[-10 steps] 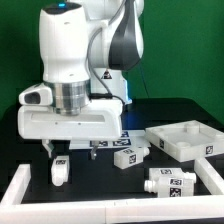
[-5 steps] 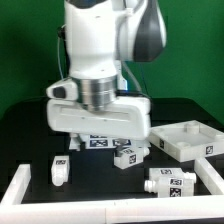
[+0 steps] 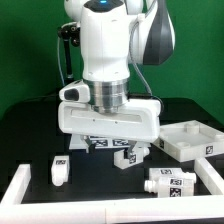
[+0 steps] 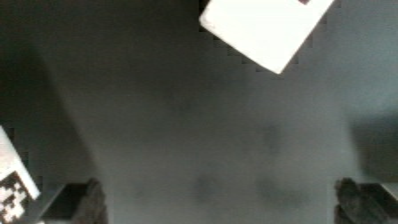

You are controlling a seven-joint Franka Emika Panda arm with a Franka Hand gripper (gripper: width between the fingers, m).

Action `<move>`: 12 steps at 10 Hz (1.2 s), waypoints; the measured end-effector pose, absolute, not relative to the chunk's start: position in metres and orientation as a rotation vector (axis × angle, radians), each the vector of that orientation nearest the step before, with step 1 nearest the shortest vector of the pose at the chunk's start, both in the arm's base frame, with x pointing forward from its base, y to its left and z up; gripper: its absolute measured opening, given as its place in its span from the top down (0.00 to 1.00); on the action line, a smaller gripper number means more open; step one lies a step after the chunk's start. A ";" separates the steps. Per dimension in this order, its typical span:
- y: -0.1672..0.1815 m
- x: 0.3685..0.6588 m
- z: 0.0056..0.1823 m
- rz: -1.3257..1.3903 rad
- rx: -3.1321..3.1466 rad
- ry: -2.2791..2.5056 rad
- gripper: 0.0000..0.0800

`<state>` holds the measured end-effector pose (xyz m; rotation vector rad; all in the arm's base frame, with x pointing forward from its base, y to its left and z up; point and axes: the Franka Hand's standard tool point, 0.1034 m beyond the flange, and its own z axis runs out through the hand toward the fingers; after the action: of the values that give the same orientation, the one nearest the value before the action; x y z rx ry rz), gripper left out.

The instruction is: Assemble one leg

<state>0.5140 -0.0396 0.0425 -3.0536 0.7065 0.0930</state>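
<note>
**Overhead, an empty gripper above the loose legs**

Plainly, nothing is held. In the wrist view the two-finger gripper (image 4: pixel 217 205) shows only its two dark fingertips (image 4: pixel 71 202), set far apart at opposite edges of the picture, with bare black table (image 4: pixel 196 120) between them.

In the exterior view the white and dark grey robot arm (image 3: pixel 105 50) stands over the middle of the table, its broad white wrist block (image 3: pixel 108 118) with both fingers showing beneath it. Under that block lies a flat white piece with black tags, probably the marker board (image 3: pixel 100 144), though only a strip of it shows.

Four short white plastic legs, each with a black-and-white tag, rest on the table:

- the left white leg (image 3: pixel 60 170) lies on its side toward the exterior view's left, well apart from the gripper;
- the middle white leg (image 3: pixel 128 157) lies on its side just in front of the wrist block — near the gripper, not touched by it;
- two more white legs lie side by side farther toward the exterior view's right, close to the front.

Behind those last two legs sits a shallow white square panel with raised rims (image 3: pixel 180 150). A white border rail (image 3: pixel 18 188) runs along the table's front corner at the exterior view's left.

The wrist view also catches a plain white corner (image 4: pixel 267 30) and a tagged white edge (image 4: pixel 9 165); which parts these are I cannot tell.
</note>
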 end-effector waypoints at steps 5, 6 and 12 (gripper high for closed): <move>0.007 0.461 0.014 0.224 -2.997 0.968 0.19; 0.003 0.459 0.009 0.193 -3.006 0.957 0.19; 0.002 0.459 0.007 0.179 -3.010 0.955 0.67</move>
<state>0.4591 0.0022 0.0069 -3.0096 0.9554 0.1790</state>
